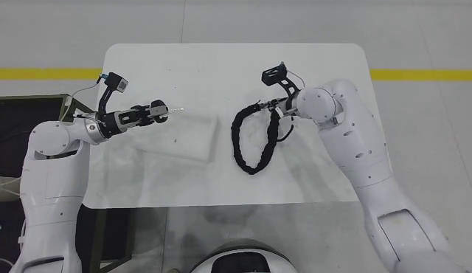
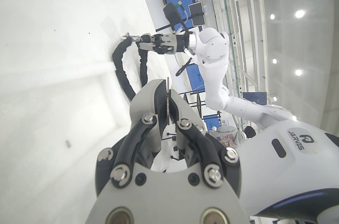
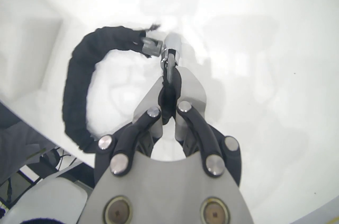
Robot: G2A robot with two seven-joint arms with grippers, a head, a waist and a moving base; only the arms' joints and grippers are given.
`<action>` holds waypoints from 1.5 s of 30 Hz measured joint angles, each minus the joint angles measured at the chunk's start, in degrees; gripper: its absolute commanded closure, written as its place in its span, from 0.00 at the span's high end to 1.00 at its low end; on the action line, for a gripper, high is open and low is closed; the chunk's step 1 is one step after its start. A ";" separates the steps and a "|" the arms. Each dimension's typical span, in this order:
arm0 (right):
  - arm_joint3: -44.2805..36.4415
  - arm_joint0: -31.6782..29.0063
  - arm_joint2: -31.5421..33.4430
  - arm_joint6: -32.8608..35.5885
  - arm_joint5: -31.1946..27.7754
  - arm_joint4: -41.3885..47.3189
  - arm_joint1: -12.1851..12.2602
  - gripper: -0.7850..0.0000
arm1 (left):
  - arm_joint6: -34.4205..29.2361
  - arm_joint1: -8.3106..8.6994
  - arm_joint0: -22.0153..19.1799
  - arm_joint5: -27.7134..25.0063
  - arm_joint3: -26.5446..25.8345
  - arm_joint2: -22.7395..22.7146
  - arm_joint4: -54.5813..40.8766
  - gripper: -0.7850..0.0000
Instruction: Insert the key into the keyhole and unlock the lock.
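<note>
top view: left pincer (image 1: 165, 113) clenched on key (image 1: 176, 111); right pincer (image 1: 271, 108) clamps chain lock (image 1: 235, 136) end, well apart.

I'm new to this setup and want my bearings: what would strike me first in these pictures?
The black chain lock stands out against the white table, looping right of centre with its metal end clamped in the right gripper. Opposite it, the left gripper pinches a thin key, pointed toward the lock across a low white block.
</note>
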 measured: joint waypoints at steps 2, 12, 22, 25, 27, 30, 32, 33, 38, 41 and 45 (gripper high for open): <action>-3.91 -2.19 4.03 2.81 -2.47 4.51 0.72 0.00 | 0.00 0.00 0.00 0.00 0.00 0.00 0.00 0.00; -8.63 -5.38 9.00 4.88 -5.88 9.56 1.71 0.00 | 0.00 0.00 0.00 0.00 0.00 0.00 0.00 0.00; -8.58 -16.93 15.56 -5.94 -20.95 42.20 2.24 0.00 | 0.00 0.00 0.00 0.00 0.00 0.00 0.00 0.00; -5.19 -16.50 14.60 -3.12 -26.04 59.83 2.32 0.00 | 0.00 0.00 0.00 0.00 0.00 0.00 0.00 0.00; -4.00 -15.74 12.66 -2.45 -24.99 70.04 2.48 0.00 | 0.00 0.00 0.00 0.00 0.00 0.00 0.00 0.00; -1.57 -14.23 9.62 -0.68 -22.61 81.30 2.59 0.00 | 0.00 0.00 0.00 0.00 0.00 0.00 0.00 0.00; 0.20 -13.10 7.90 0.50 -21.47 86.18 2.49 0.00 | 0.00 0.00 0.00 0.00 0.00 0.00 0.00 0.00; 0.91 -12.43 7.13 0.94 -21.04 88.12 2.45 0.00 | 0.00 0.00 0.00 0.00 0.00 0.00 0.00 0.00; 1.04 -12.18 6.98 0.94 -21.04 88.39 2.45 0.00 | 0.00 0.00 0.00 0.00 0.00 0.00 0.00 0.00; 1.04 -12.19 6.99 0.94 -21.05 88.39 2.45 0.00 | 0.00 0.00 0.00 0.00 0.00 0.00 0.00 0.00; -2.21 -16.47 6.29 -4.05 -19.99 84.73 2.59 0.00 | 1.97 -0.18 4.57 -1.33 -5.48 0.34 -2.30 0.00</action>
